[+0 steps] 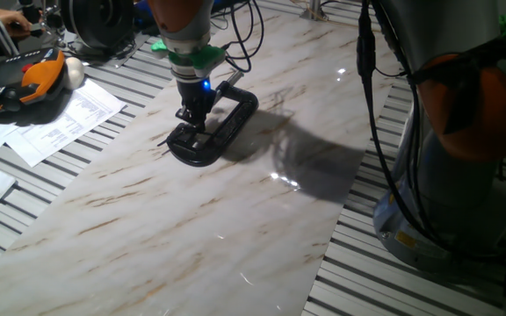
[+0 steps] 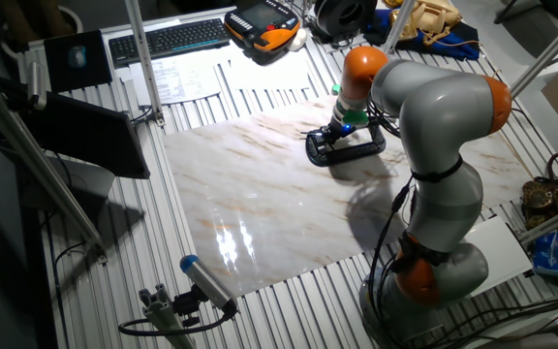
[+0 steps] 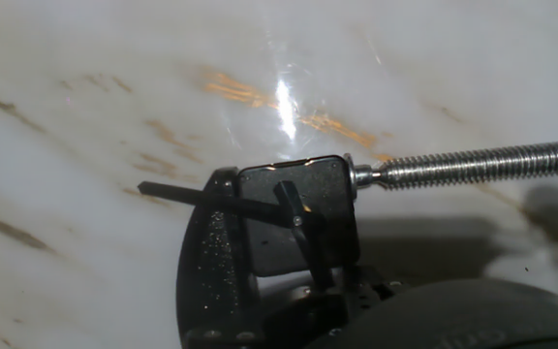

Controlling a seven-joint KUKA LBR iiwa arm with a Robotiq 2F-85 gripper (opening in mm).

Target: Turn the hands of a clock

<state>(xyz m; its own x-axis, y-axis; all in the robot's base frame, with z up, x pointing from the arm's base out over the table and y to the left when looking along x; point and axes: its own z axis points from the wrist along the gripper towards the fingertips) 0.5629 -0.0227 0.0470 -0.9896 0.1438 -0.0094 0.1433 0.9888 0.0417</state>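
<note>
A black C-clamp (image 1: 240,110) lies on the marble board, also seen in the other fixed view (image 2: 354,148). In the hand view its frame (image 3: 216,271) and silver screw (image 3: 482,163) hold a small black clock block (image 3: 320,179). A long thin hand (image 3: 201,197) points left past the clamp. A shorter hand (image 3: 310,247) points down and right. My gripper (image 1: 194,121) (image 2: 340,134) points straight down at the clamp's jaw end, at or just above the clock. A dark rounded part (image 3: 434,315) along the bottom edge hides my fingertips, so open or shut does not show.
The marble board (image 1: 191,228) lies on a slatted metal table. Papers (image 1: 60,123) and an orange-black pendant (image 1: 25,83) lie to the left. My arm's base (image 1: 446,175) stands at the right. A keyboard (image 2: 163,39) lies at the far side.
</note>
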